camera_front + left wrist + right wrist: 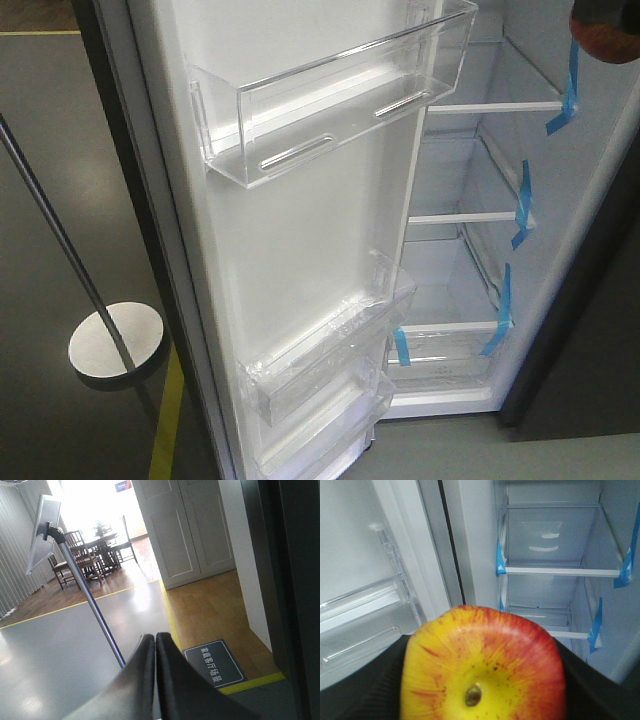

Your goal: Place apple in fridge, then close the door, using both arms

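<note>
Apple (482, 665) is gripped in right end effector (482, 692), facing open fridge (550, 540). Left end effector (155, 677) is pressed closed, empty. Floor sign (214, 664) is marked 家庭客厅场景.

Exterior front view: high up, tilted downward, close to the open door (300, 230), with the fridge (450, 260) interior on the right.
Right wrist view: sits just behind the apple (482, 665), which fills the lower frame, and faces into the shelves (555, 571).
Left wrist view: looks along the left gripper (155, 636), away from the fridge, across the grey floor (60, 650) to a distant dining table (102, 542).
Shared, front and right wrist: door bins (330, 110), blue-taped shelves, apple.
Shared, front and left wrist: pole stand (115, 345), grey floor.
</note>
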Robot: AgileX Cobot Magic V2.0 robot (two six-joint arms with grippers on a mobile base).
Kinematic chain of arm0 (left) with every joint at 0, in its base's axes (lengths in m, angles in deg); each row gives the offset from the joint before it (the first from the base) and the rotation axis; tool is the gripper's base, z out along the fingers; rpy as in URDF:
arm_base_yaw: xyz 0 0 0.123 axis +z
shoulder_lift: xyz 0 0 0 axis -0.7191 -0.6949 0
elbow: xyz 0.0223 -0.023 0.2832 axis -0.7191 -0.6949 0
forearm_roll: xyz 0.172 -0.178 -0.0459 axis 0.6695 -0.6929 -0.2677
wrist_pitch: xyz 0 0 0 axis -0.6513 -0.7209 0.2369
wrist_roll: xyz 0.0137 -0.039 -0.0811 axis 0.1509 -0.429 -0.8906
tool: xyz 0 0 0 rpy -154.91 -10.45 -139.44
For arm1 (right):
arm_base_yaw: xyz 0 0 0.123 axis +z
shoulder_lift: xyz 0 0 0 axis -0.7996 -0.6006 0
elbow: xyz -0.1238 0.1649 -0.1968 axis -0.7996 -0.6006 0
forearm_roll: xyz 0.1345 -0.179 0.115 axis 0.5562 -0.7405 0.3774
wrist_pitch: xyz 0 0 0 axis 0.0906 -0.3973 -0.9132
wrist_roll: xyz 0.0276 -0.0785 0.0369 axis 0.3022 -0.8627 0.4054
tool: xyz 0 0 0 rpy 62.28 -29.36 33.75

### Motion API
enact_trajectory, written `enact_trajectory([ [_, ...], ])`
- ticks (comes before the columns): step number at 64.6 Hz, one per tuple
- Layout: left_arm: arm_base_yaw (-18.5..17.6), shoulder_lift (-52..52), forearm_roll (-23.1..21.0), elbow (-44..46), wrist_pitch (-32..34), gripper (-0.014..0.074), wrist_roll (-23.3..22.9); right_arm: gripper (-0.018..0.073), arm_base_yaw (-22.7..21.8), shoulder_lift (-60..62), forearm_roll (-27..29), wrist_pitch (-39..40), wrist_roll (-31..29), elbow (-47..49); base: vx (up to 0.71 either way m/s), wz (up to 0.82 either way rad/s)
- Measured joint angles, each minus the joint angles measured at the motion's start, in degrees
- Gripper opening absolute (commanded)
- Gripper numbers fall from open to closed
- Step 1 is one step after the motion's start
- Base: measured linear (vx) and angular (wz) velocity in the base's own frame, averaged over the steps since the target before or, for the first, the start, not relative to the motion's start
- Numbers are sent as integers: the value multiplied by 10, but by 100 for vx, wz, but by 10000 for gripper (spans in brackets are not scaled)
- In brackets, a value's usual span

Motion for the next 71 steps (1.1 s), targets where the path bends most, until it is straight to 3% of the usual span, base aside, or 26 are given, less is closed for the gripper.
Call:
enact_trajectory([
  [4,0,0,0,0,0,-6,0,36,0,0,17,12,0,0,0,0],
  [10,0,0,0,0,0,-6,0,36,0,0,83,44,-31,0,0,0],
  [16,0,0,0,0,0,-6,0,36,1,-2,202,70,-130,11,0,0],
  [25,0,0,0,0,0,-6,0,36,29,-30,394,81,-331,54,0,0],
  [29,0,0,0,0,0,-6,0,36,47,-51,453,81,-398,80,0,0],
  [34,0,0,0,0,0,-6,0,36,67,-85,491,80,-435,108,0,0],
  [49,0,0,0,0,0,-6,0,43,92,-193,500,63,-457,168,0,0],
  [58,0,0,0,0,0,-6,0,55,92,-228,477,50,-455,170,0,0],
  [71,0,0,0,0,0,-6,0,187,92,-233,429,48,-426,171,0,0],
])
